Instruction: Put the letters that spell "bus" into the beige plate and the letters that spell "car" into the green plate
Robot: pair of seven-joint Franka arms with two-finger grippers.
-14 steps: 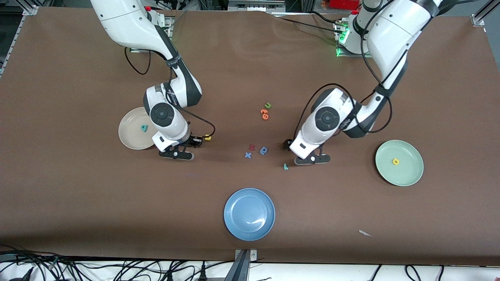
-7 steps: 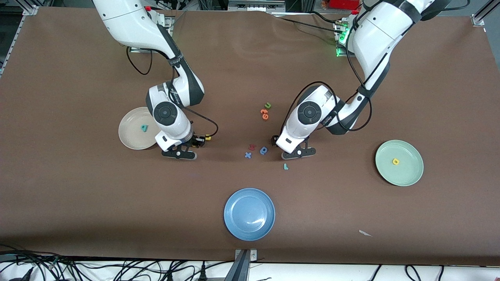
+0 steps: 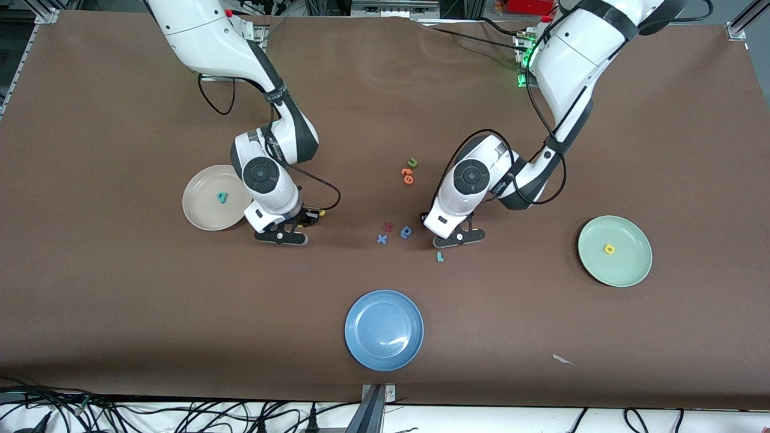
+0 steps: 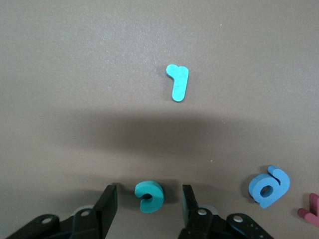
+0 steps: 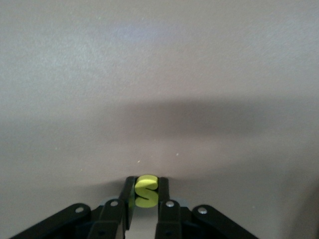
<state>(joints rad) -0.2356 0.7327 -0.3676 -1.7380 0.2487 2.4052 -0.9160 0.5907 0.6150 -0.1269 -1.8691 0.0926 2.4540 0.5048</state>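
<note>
My right gripper (image 5: 146, 182) is down at the table beside the beige plate (image 3: 201, 213), shut on the yellow "s" (image 5: 147, 191). A teal "b" (image 3: 222, 197) lies in that plate. My left gripper (image 4: 148, 190) stands open and low over the table's middle, with the teal "c" (image 4: 149, 195) between its fingers and a gap on each side. The teal "r" (image 4: 178, 82) lies flat just nearer the front camera (image 3: 440, 257). The green plate (image 3: 628, 270) holds a yellow "a" (image 3: 609, 249). The front view only partly hides both pairs of fingers under the hands.
A blue round-bowled letter (image 3: 406, 231), a red letter (image 3: 388, 227) and a blue "x" (image 3: 382, 239) lie beside the left hand. Orange letters (image 3: 407, 175) and a green "u" (image 3: 412, 162) lie farther back. A blue plate (image 3: 384, 349) sits near the front edge.
The left hand has moved toward the loose letters in the middle and settled there. The right hand has crept a little away from the beige plate.
</note>
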